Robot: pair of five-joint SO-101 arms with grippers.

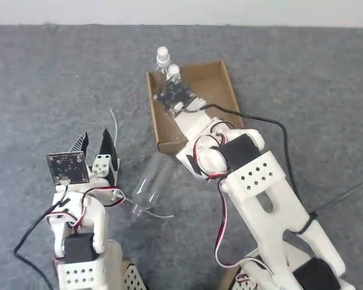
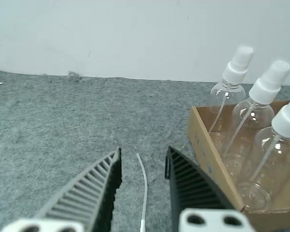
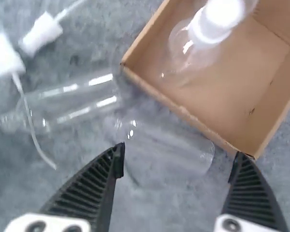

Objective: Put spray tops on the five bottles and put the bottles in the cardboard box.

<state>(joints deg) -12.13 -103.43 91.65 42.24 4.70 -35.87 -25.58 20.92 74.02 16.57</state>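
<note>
Now the right pincer [image 3: 179, 151], spread wide, is hovering over a round clear plastic bottle [image 3: 159, 166] beside the brown cardboard box [image 3: 193, 118], risking rolling it away by closing off-centre.

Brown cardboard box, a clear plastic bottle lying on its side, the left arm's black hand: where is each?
Brown cardboard box [image 1: 213, 84]: high view, bare floor inside.
Clear plastic bottle lying on its side [image 1: 150, 187]: high view, middle of its body.
Left arm's black hand [image 1: 95, 136]: high view, midway between its fingertips.
</note>
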